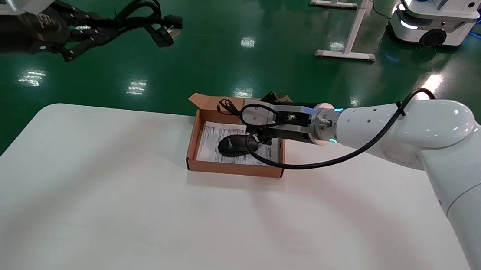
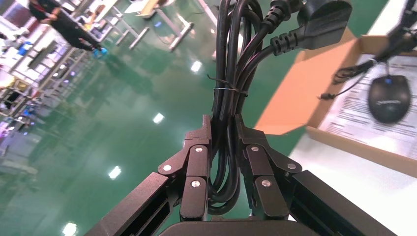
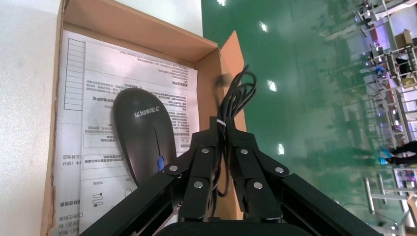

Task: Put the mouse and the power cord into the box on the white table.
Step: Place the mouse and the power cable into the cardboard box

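Note:
The mouse (image 1: 235,145) (image 3: 142,132) lies on the white printed sheet in the box (image 1: 235,168) (image 3: 142,27) at the far edge of the white table (image 1: 129,208). My right gripper (image 1: 246,114) (image 3: 223,129) hovers over the box, shut on the mouse's thin bundled cable (image 1: 227,106) (image 3: 236,93), which sticks out over the back flap. My left gripper (image 1: 110,32) (image 2: 223,123) is raised over the floor beyond the table's far left, shut on the power cord (image 1: 144,15) (image 2: 228,73). Its chunky plug (image 1: 164,32) (image 2: 319,22) hangs at the bundle's far end.
A white desk frame (image 1: 348,53) and another robot's base (image 1: 433,21) stand on the green floor behind the table at the right. The box's flap (image 2: 305,93) stands upright on the far side.

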